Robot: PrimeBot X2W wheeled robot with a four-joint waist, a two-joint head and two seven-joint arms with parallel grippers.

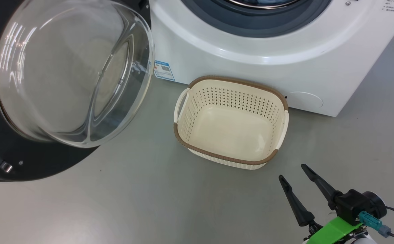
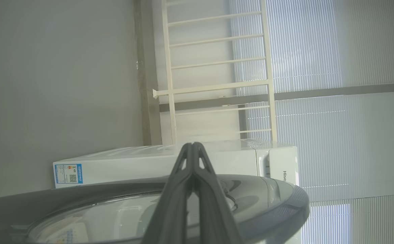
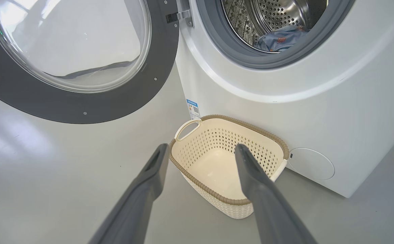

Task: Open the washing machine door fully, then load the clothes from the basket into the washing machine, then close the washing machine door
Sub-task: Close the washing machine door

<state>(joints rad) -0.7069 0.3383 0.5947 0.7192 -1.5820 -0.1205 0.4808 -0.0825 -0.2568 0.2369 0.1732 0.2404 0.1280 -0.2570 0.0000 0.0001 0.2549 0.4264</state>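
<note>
1. While the right gripper [image 1: 291, 171] hangs low at the near right, its jaws stand spread wide with nothing between them. They point at the basket [image 1: 231, 159] and stop short of its near rim, clear of it.
2. Over on the left, the left gripper [image 2: 192, 146] has its jaws pressed tight together, pinching nothing. They rise in front of the washing machine door [image 2: 268, 203], and I cannot tell whether they touch it.
3. The basket sits on the grey floor [image 1: 115, 196], just in front of the washing machine [image 1: 251, 67], with its cream bottom on show.
4. The door is swung wide out to the left. Its dark grey inner face is turned to us and its clear glass bowl bulges this way.
5. Now the right wrist view: the clothes [image 3: 278, 37], light blue with orange print, lie inside the steel drum [image 3: 278, 13], past the grey seal [image 3: 237, 54].
6. A blue label [image 1: 164, 70] sits low on the machine's left corner, between door and basket.
</note>
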